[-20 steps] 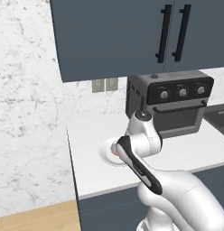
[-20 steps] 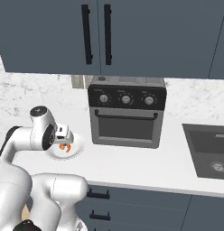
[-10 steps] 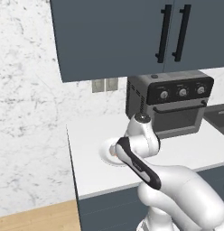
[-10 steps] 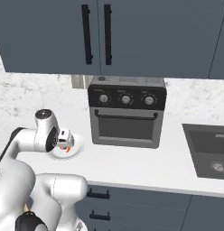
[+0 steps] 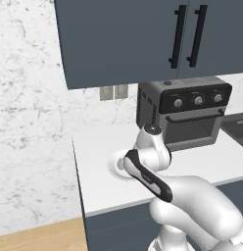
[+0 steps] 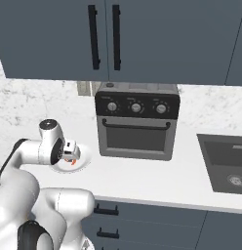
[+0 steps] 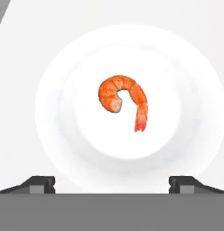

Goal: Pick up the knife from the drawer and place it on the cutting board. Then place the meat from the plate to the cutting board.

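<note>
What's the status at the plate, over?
Pincer open, above plate. Meat lies mid-plate, untouched. Nothing in the way.

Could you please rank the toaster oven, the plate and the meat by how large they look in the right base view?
1. toaster oven
2. plate, partly hidden by the arm
3. meat, a small orange bit
</note>
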